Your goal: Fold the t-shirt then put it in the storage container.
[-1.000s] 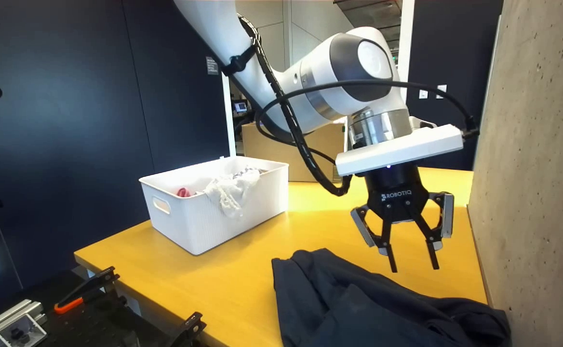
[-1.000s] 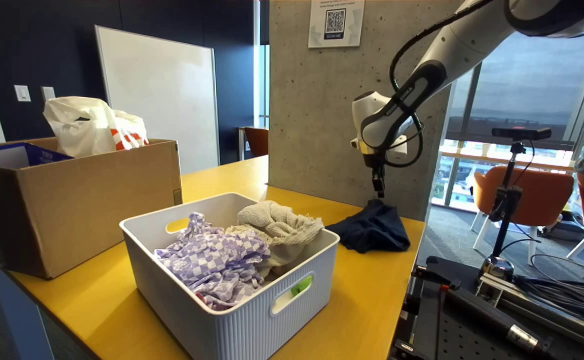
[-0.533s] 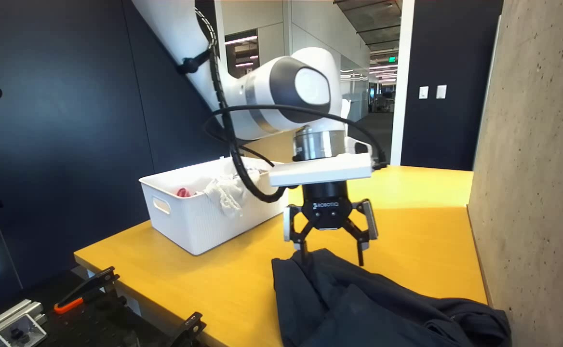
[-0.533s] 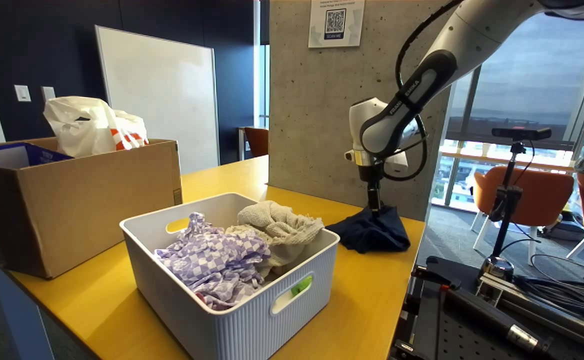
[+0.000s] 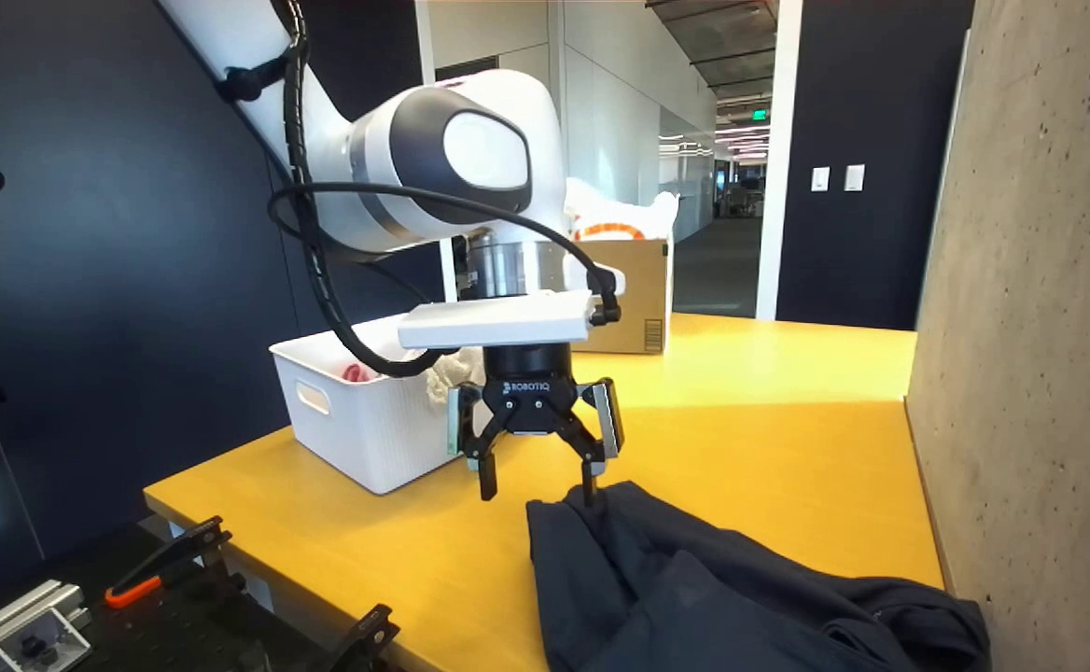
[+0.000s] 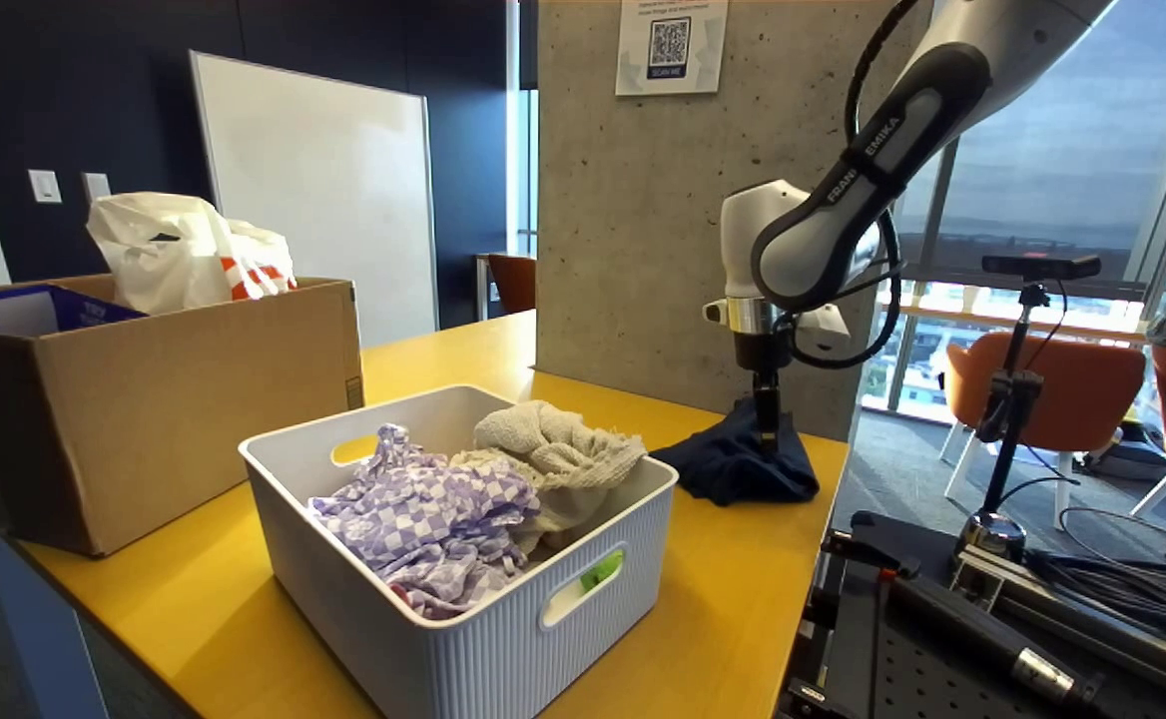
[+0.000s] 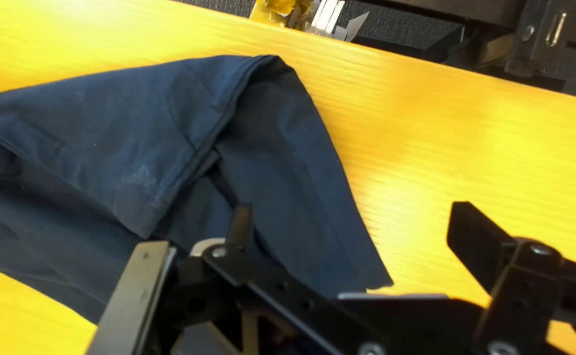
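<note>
My hand (image 5: 538, 487), spread wide, straddles one edge of the navy t-shirt (image 7: 160, 148); closing too high might catch one layer, undoing folds.

The t-shirt (image 7: 120, 123) is matt cloth, the container (image 6: 513, 654) ribbed plastic, the wall (image 5: 1030, 280) rough concrete, the table (image 5: 769, 457) glossy, probably wood from here.

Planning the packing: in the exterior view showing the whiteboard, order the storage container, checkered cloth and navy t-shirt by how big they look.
Largest to smallest:
1) storage container
2) checkered cloth
3) navy t-shirt
The t-shirt lies farthest back, so how its true size compares is unsure.
</note>
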{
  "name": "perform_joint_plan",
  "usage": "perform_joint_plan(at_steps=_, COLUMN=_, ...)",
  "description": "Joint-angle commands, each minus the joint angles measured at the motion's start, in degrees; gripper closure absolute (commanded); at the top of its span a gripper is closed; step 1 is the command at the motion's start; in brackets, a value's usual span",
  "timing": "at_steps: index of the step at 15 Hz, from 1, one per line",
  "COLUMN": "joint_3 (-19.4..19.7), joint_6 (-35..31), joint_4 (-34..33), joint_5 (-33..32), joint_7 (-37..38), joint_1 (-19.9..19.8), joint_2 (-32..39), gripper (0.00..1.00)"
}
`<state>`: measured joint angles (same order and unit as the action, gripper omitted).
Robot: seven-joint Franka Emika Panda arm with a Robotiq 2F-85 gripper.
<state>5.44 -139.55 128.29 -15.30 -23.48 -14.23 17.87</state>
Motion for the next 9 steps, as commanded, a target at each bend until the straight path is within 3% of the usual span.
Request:
perform_joint_plan(at_steps=1, joint_3=-1.0, joint_6=-1.3, joint_4=-2.1, joint_5=2.1, joint_7=-1.3, joint_1=1.6, joint_2=2.1, gripper=0.00)
perform_joint_plan(at_steps=9, joint_3=-2.1, joint_6=-1.9, joint_4=-6.5, joint_5=1.2, joint_7=-0.8, joint_1=3.4, joint_2=8.3, gripper=0.00)
